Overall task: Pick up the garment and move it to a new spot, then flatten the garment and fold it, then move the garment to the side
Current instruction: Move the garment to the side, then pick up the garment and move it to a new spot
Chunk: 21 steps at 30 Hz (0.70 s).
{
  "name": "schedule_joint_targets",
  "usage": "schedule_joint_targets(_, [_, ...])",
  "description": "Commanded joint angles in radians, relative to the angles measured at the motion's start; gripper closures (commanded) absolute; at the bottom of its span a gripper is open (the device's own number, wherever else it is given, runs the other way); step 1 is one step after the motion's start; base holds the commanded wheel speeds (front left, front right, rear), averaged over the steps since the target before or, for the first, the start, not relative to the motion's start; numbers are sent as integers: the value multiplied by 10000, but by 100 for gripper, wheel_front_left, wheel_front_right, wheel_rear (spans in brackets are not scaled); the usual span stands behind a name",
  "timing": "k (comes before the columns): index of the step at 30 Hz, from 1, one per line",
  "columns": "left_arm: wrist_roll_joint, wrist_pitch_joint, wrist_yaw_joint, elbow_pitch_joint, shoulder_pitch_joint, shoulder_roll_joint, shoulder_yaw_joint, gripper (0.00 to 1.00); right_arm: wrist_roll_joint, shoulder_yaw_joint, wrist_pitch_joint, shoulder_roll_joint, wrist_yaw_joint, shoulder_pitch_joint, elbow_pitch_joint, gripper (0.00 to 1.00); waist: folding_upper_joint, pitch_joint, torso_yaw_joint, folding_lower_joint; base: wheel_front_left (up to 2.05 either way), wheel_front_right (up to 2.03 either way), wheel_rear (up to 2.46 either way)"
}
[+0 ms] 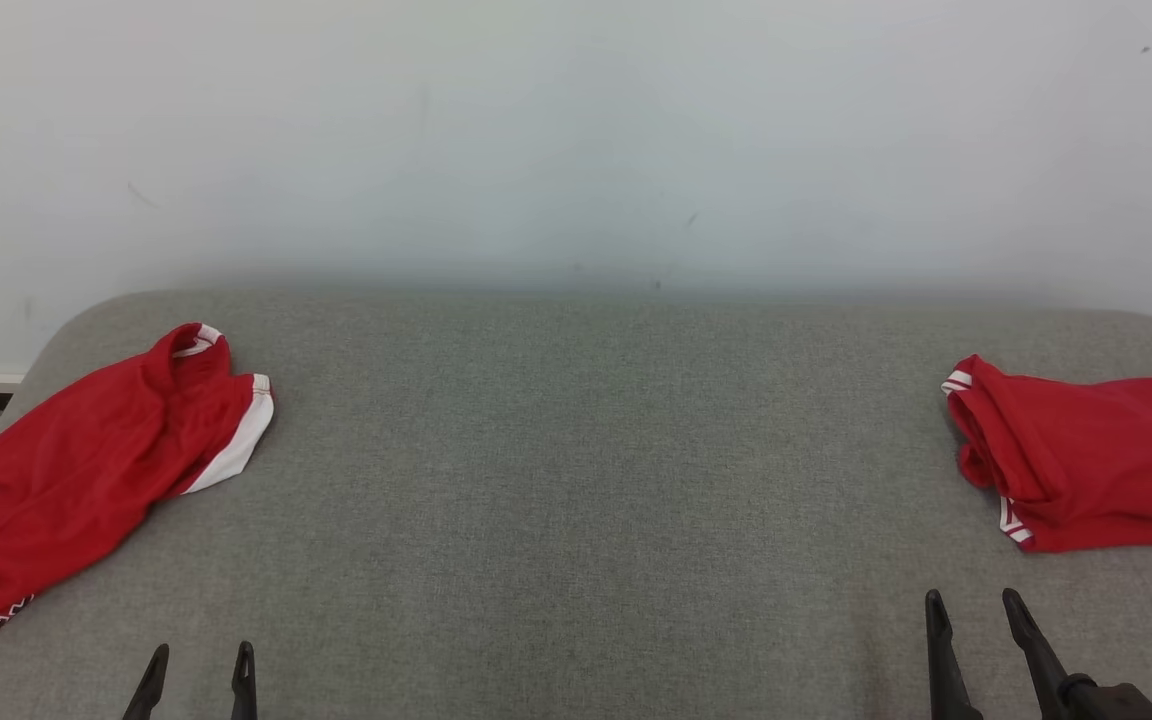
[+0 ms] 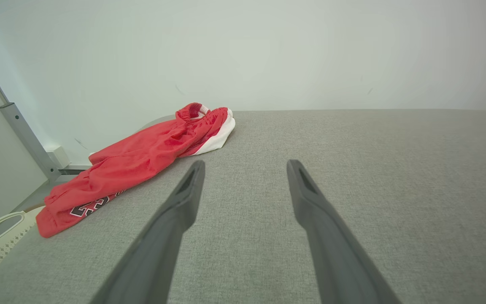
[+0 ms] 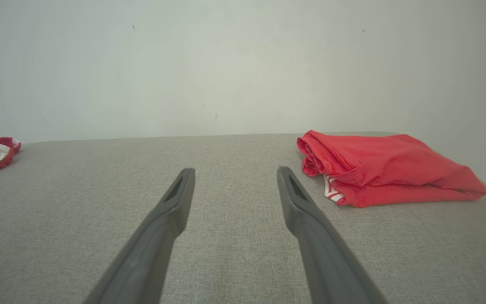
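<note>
- Left gripper (image 1: 202, 655) and right gripper (image 1: 972, 600): fingers apart, empty, low by the grey cushion (image 1: 576, 450).
- Crumpled red garment (image 1: 86, 470) lay at ten o'clock from the left gripper. A folded red garment (image 1: 1086, 460) lay at two o'clock from the right gripper.
- The crumpled garment's long axis ran seven to one o'clock, waistband toward one.
- Advised: pinch the waistband through both layers, then lift it clear.
</note>
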Motion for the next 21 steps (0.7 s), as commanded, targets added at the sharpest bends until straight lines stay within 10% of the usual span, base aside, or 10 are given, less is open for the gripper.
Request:
schedule_joint_targets(1, [15,-32,12,-24,85,20,49,0,0,-23,-2,9,-25,102,-49,0,0,-4,8,0,0,0,0])
schedule_joint_targets(21, [146,-32,12,-174,233,-170,316,0,144,-177,-2,11,-25,166,70,0,0,-121,239,0,0,0,0])
